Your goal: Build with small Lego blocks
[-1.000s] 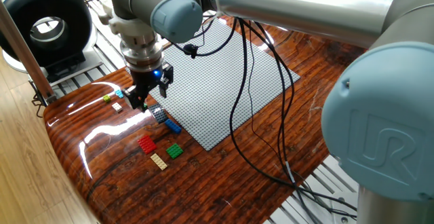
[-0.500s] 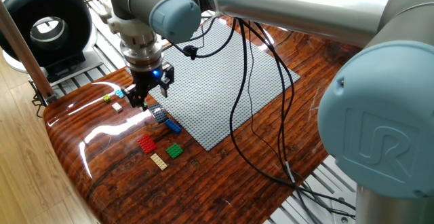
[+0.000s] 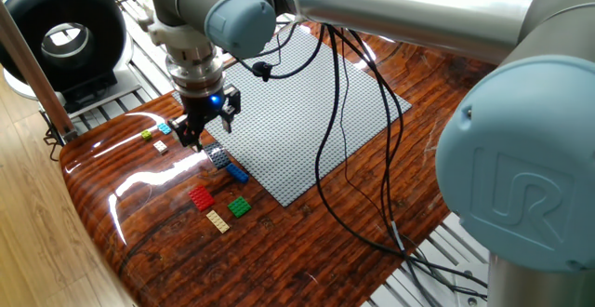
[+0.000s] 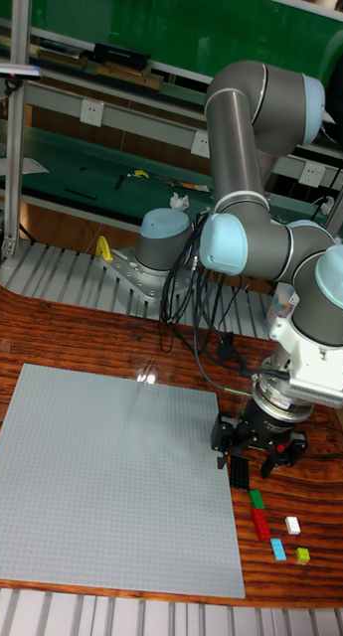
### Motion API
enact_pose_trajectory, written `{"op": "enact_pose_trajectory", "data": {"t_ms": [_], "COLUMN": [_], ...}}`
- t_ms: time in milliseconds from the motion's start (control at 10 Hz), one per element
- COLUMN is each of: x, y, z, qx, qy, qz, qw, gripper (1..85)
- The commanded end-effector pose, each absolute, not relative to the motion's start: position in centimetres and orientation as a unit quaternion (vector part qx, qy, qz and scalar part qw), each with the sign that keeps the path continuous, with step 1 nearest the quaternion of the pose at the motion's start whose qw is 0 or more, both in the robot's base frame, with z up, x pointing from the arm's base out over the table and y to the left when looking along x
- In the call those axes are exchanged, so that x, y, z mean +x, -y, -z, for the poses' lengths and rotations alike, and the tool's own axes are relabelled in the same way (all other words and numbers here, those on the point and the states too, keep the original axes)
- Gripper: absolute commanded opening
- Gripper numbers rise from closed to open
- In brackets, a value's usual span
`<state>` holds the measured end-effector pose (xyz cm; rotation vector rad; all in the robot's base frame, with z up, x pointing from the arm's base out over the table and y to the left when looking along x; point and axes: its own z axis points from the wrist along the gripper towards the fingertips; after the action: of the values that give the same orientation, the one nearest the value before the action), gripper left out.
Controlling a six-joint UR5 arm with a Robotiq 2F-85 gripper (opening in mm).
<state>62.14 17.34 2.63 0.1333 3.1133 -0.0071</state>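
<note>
Two fingers of my gripper [image 3: 192, 138] hang low beside the baseplate [image 3: 307, 102] edge; they're set wide, but I can't tell whether they carry anything. Blocks lie scattered on the table [image 3: 307, 242]: blue [image 3: 235, 172], red [image 3: 201, 197], green [image 3: 240, 207], tan [image 3: 218, 220]. They're light, stiff, probably slick, so I'd pinch the flat sides squarely.

Occlusions and indeterminate items near the gripper [image 3: 192, 140]

Fingertip gap is wide in both views. The black block [image 3: 217, 156] sits partly behind the fingers. Beside the gripper, the tiny light blue block [image 3: 165, 128] is indistinct. The arm's base joint is cropped in the fixed view.
</note>
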Motion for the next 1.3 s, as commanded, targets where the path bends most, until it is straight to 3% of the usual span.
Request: {"op": "enact_pose_trajectory", "data": {"t_ms": [0,700,1200], "x": [62.6,60.6,62.2], "y": [-17.7,-18.1,-18.7], "z": [-2.8,-2.8,-3.0], "qx": [0.059,0.068,0.091], "qy": [-0.998,-0.997,-0.995], "qz": [-0.008,-0.015,-0.027], "qw": [0.020,-0.019,-0.001], "gripper": [68.3,67.7,67.3]}}
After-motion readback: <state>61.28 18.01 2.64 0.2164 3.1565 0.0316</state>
